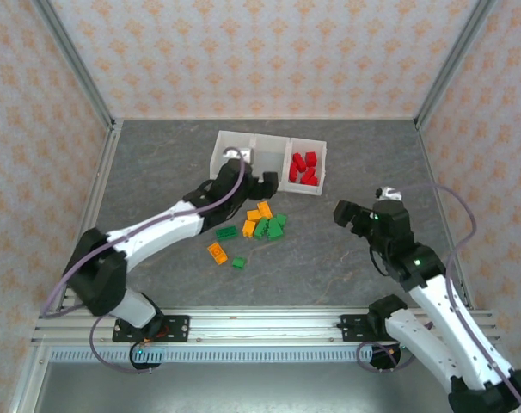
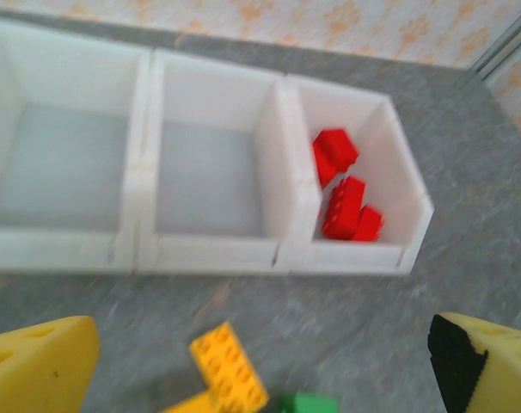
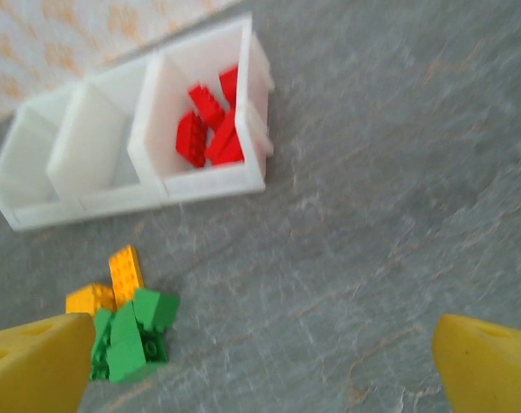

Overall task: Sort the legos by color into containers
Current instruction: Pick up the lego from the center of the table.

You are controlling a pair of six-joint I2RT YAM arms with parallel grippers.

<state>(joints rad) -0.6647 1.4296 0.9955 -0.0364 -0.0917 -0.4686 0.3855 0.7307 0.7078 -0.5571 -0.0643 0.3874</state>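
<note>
Left gripper (image 2: pixel 260 366) apart, legos (image 1: pixel 261 228) just beside, seemingly untouched; right gripper (image 3: pixel 260 361) apart, farther off.

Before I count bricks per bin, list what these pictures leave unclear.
Top view: the left arm covers part of the left compartment, hiding its floor.
Left wrist view: the green lego is cut off by the bottom edge and blurred.
Right wrist view: the green pile overlaps, blurred; its count is unclear.

A grey, stone-patterned tabletop (image 1: pixel 157 163) sits enclosed by peach floral-patterned walls (image 1: pixel 260 52) framed with aluminium posts (image 1: pixel 76 60).
</note>
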